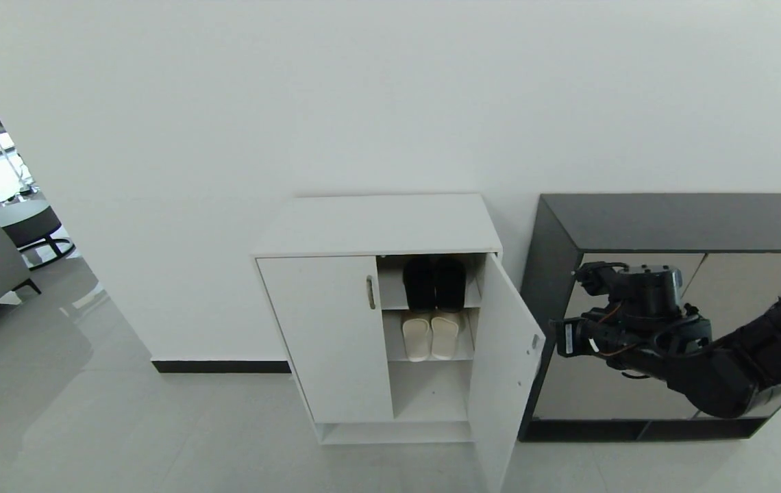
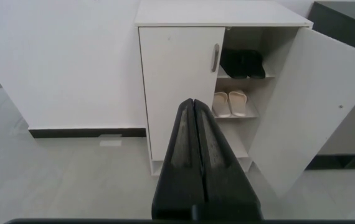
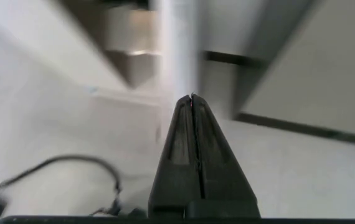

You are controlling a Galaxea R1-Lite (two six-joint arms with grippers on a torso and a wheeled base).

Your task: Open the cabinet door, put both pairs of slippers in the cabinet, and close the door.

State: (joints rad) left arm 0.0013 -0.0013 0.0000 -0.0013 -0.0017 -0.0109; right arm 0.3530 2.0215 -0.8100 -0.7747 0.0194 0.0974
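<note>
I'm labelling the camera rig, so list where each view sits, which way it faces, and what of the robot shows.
Head view: on the head, looking forward and down at the white cabinet, its right door open; the right arm shows beside that door.
Left wrist view: on the left arm, facing the cabinet's front over the shut left gripper.
Right wrist view: on the right arm, facing floor and a white upright edge over the shut right gripper.
Shared: head and left wrist both show black slippers shelved above cream slippers.
</note>
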